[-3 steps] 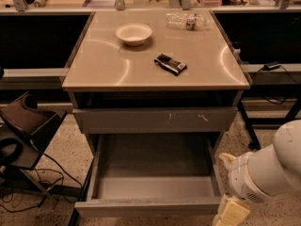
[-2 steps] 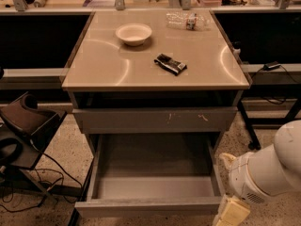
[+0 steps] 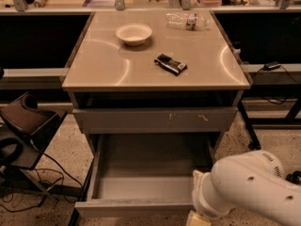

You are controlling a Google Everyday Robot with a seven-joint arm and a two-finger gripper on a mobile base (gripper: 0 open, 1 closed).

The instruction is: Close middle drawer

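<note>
The middle drawer [image 3: 150, 173] is pulled far out below the table top, showing a bare grey inside; its plain flat front [image 3: 127, 208] is at the bottom of the view. Above it is the taller grey drawer front with orange scratch marks [image 3: 155, 120], pushed in. My white arm [image 3: 249, 187] comes in from the bottom right. My gripper [image 3: 197, 219] is at the bottom edge, just by the right end of the middle drawer's front, and is mostly cut off by the frame.
On the table top [image 3: 94, 74] are a white bowl [image 3: 134, 33], a dark snack packet [image 3: 170, 64] and a clear plastic bottle [image 3: 186, 20]. A dark chair [image 3: 23, 126] and cables stand on the floor at left. A table leg [image 3: 249, 126] is at right.
My arm and gripper have moved left and a little lower, towards the right end of the middle drawer's front. The drawer has not moved.
</note>
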